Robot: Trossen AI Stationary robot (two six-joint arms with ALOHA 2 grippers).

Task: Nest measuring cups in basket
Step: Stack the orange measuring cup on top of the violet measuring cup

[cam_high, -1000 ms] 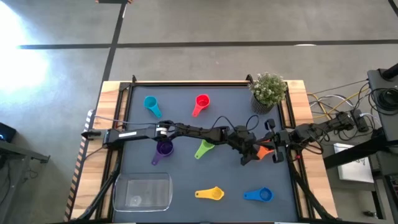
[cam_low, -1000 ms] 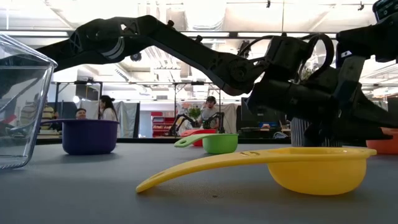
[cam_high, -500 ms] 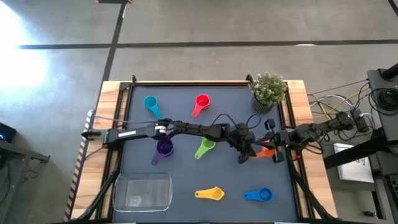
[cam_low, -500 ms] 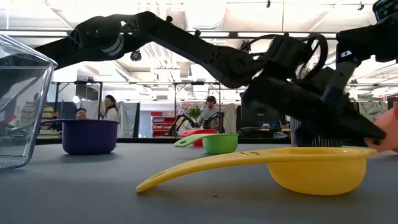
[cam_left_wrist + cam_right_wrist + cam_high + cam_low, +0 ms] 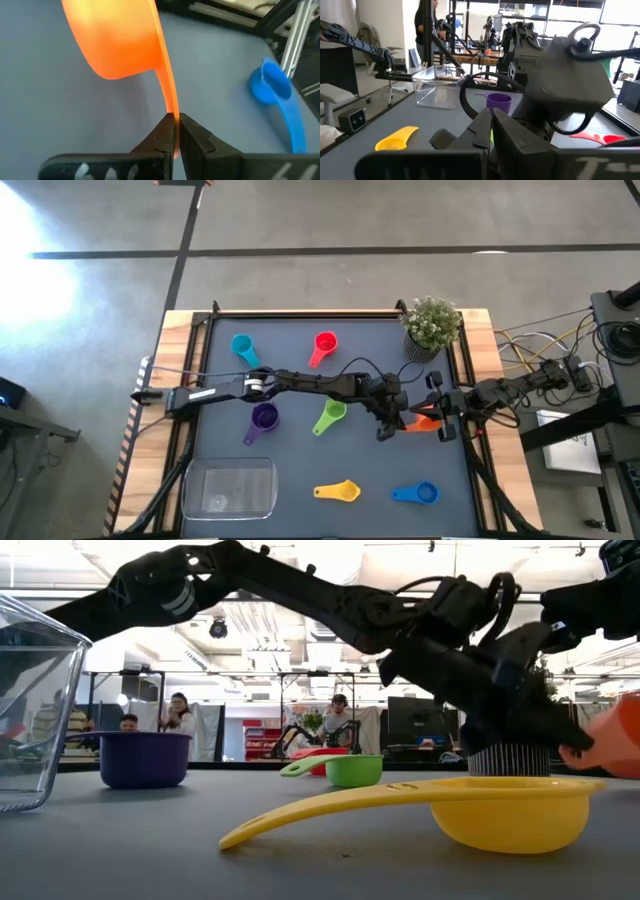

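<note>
Your table carries the basket, a plant, and light blue, red, purple, green, yellow and dark blue cups.

Orange cup cut off by low view's right edge; in high view partly hidden under right gripper. Clear basket cropped at left edge. Red cup mostly behind green cup.

The long dark left arm reaches across the grey surface, its claw at the small orange plastic measuring cup. A clear rectangular plastic basket sits at the near left, with yellow and dark blue cups beside it. A potted plant stands at the far right corner.
</note>
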